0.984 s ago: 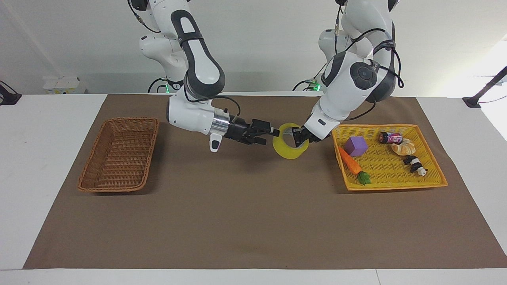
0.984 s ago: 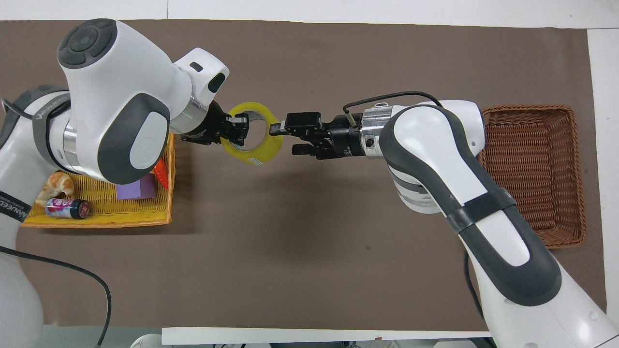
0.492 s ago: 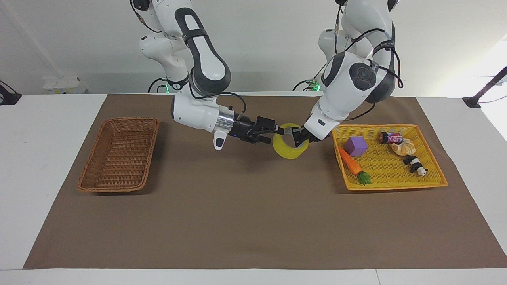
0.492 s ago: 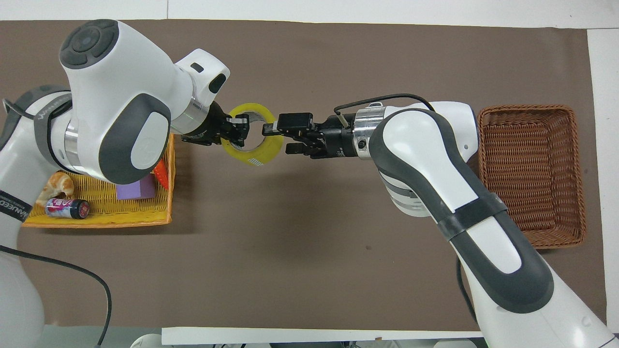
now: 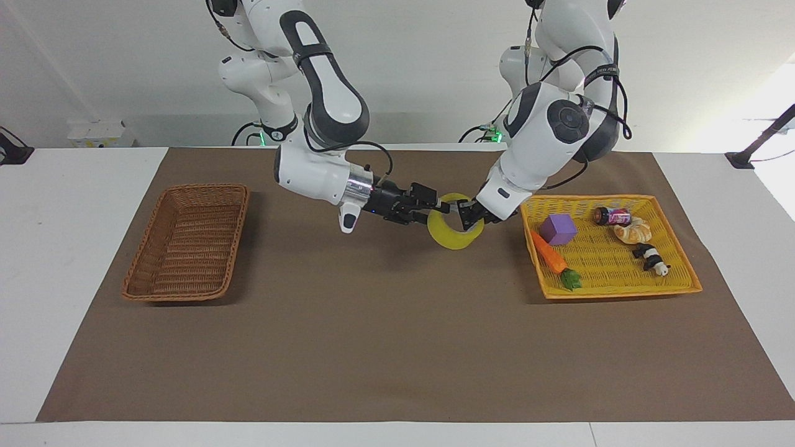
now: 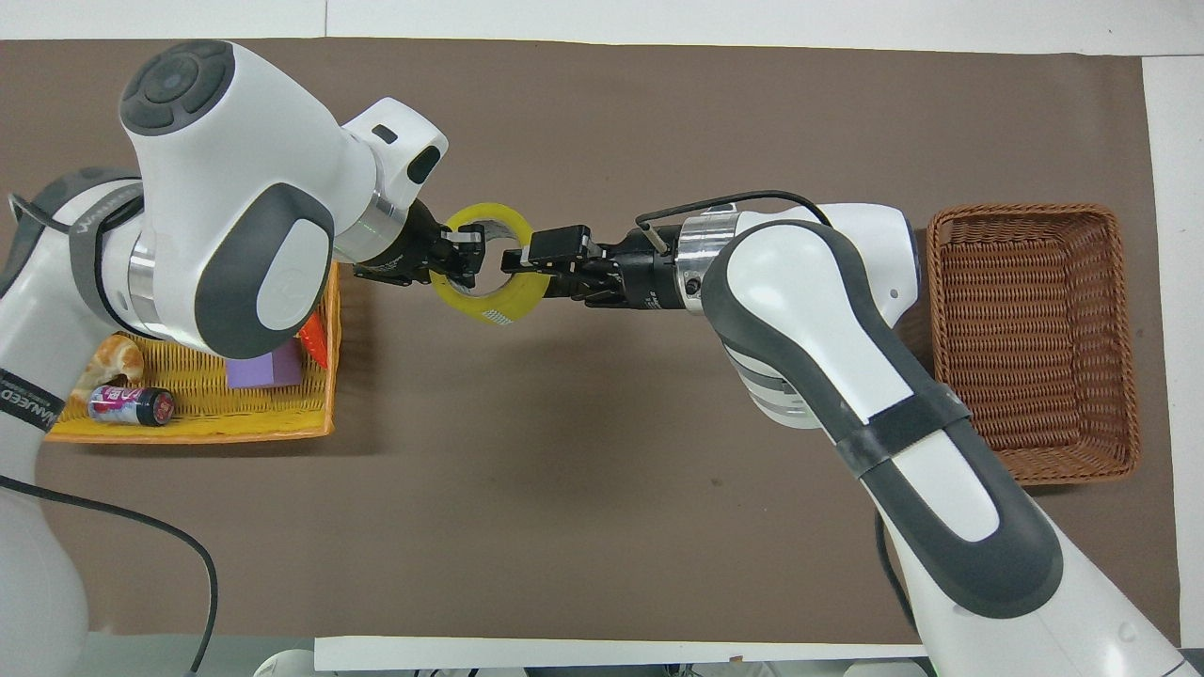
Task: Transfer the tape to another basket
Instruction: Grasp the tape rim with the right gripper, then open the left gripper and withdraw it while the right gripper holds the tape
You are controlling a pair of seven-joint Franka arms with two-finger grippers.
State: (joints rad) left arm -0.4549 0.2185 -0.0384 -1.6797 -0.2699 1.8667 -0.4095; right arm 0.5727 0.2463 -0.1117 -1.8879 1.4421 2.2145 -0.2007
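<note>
The yellow tape (image 5: 456, 239) hangs in the air over the brown mat, between the two baskets and close to the yellow one. My left gripper (image 5: 469, 214) is shut on its rim at the side toward the yellow basket; in the overhead view the left gripper (image 6: 466, 259) reaches into the ring of the tape (image 6: 489, 306). My right gripper (image 5: 431, 205) comes in level from the other side, open, its fingers straddling the ring's wall (image 6: 527, 268). The brown wicker basket (image 5: 186, 242) stands empty at the right arm's end of the table (image 6: 1030, 338).
The yellow woven basket (image 5: 612, 273) at the left arm's end holds a toy carrot (image 5: 549, 257), a purple cube (image 5: 558, 228), a small can (image 5: 612, 216), a croissant (image 5: 633, 231) and a panda toy (image 5: 651, 257). The brown mat (image 5: 372, 347) covers the table.
My right gripper has moved toward the tape, from short of it to straddling its rim. The left gripper and the tape have stayed in place.
</note>
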